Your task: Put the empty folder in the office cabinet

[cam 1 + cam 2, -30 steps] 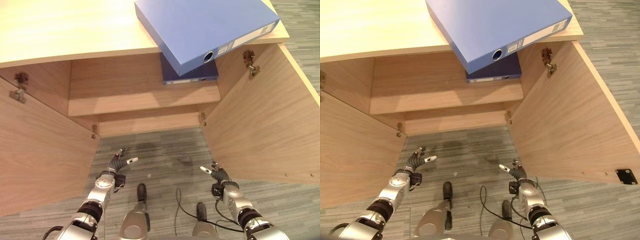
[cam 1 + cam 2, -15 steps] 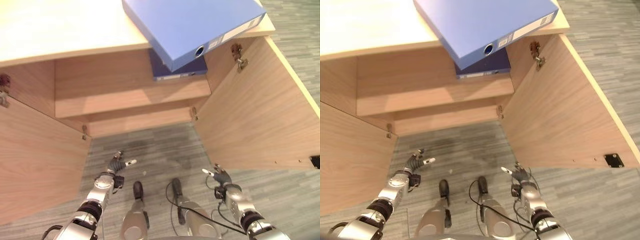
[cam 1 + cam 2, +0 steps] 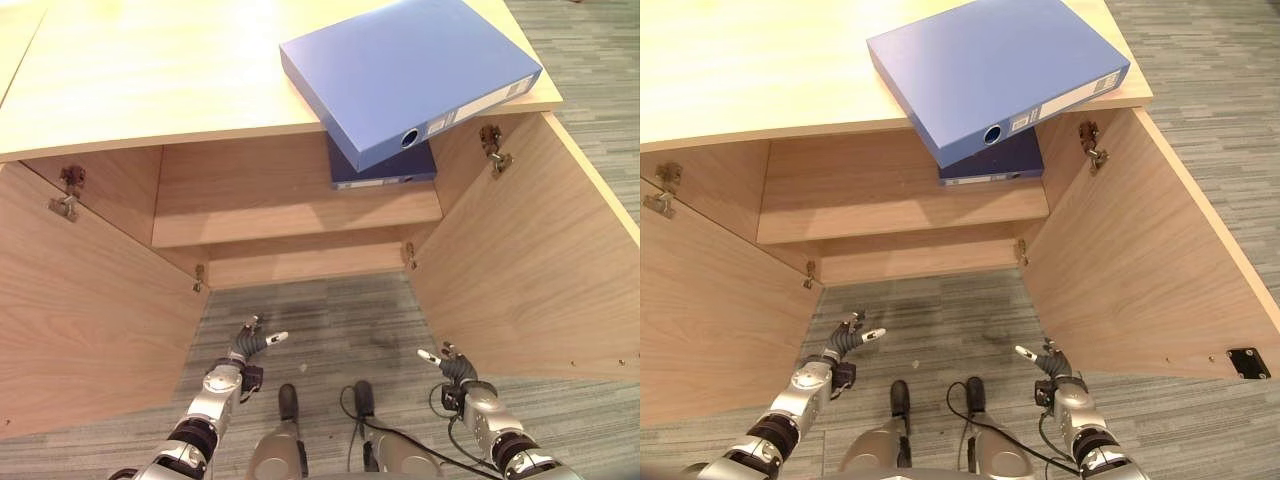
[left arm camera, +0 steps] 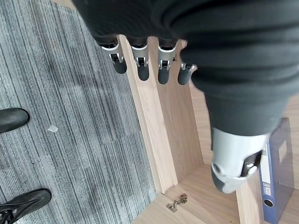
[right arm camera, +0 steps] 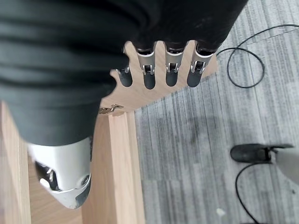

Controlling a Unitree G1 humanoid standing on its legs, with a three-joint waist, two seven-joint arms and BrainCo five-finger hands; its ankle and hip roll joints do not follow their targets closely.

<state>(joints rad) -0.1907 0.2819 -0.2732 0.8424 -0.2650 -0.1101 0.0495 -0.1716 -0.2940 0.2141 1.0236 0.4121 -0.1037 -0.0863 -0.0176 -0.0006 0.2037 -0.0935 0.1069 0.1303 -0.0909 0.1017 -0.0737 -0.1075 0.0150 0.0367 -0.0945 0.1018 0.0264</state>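
A light blue folder (image 3: 410, 85) lies flat on the wooden cabinet top (image 3: 150, 70), its spine corner jutting over the front edge. Under it, a dark blue folder (image 3: 382, 167) lies on the shelf (image 3: 260, 200) inside the open cabinet, also seen as the dark blue folder (image 4: 273, 177) in the left wrist view. My left hand (image 3: 245, 350) hangs low over the carpet in front of the cabinet, fingers (image 4: 140, 65) relaxed, holding nothing. My right hand (image 3: 452, 365) hangs low on the right, fingers (image 5: 170, 70) straight, empty. Both hands are far below the folders.
Both cabinet doors stand wide open: the left door (image 3: 90, 300) and the right door (image 3: 540, 260) flank the grey carpet (image 3: 320, 320) where my hands hang. The shelf's left part is bare wood. A small scrap (image 3: 301, 367) lies on the carpet.
The whole picture has shifted, so the camera moved; more of the cabinet top and the light blue folder shows. Both hands stay low, open and empty.
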